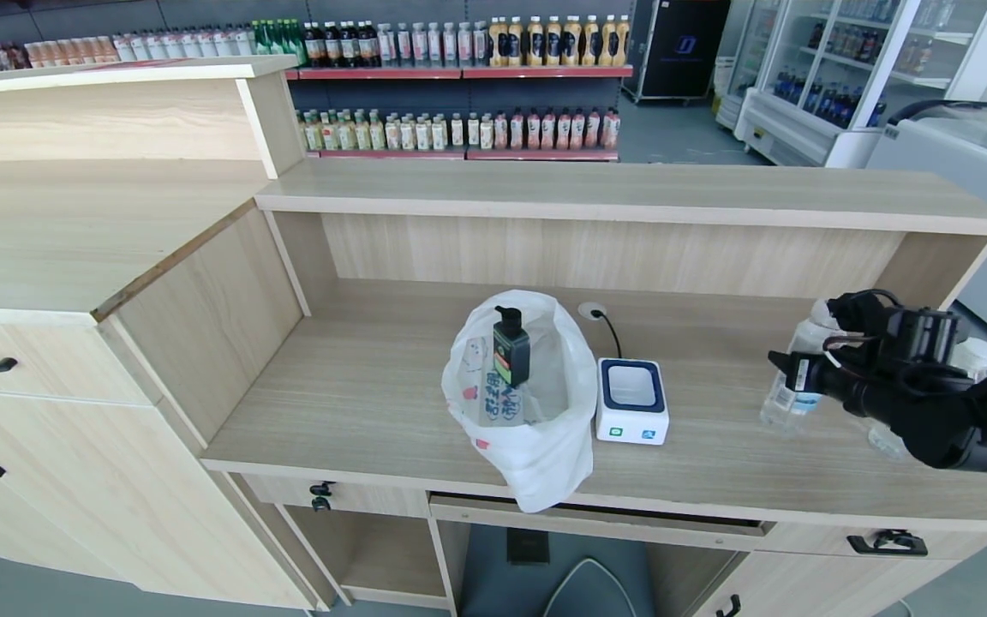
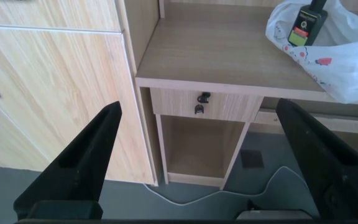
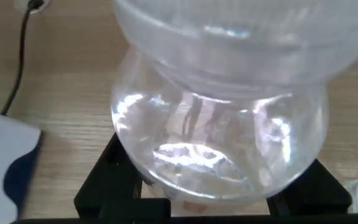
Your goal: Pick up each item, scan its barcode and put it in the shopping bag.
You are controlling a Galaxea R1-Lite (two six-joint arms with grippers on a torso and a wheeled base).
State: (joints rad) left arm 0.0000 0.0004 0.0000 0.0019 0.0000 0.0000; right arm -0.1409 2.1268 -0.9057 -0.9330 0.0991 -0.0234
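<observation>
A clear water bottle (image 1: 789,390) leans a little at the right of the wooden counter (image 1: 356,403), with my right gripper (image 1: 795,377) shut around its middle. In the right wrist view the bottle (image 3: 216,124) sits between the two black fingers (image 3: 107,183). The white shopping bag (image 1: 536,428) stands open at the counter's middle and holds a dark pump bottle (image 1: 511,347). Right of the bag is the white barcode scanner (image 1: 631,398). My left gripper (image 2: 199,106) hangs open and holds nothing, low in front of the counter's left drawer (image 2: 204,102).
Another clear bottle (image 1: 888,441) with a white cap stands behind my right arm. The scanner's cable (image 1: 609,330) runs to a hole at the back. A raised ledge (image 1: 631,193) walls the counter behind, and a tall cabinet (image 1: 74,257) stands to the left.
</observation>
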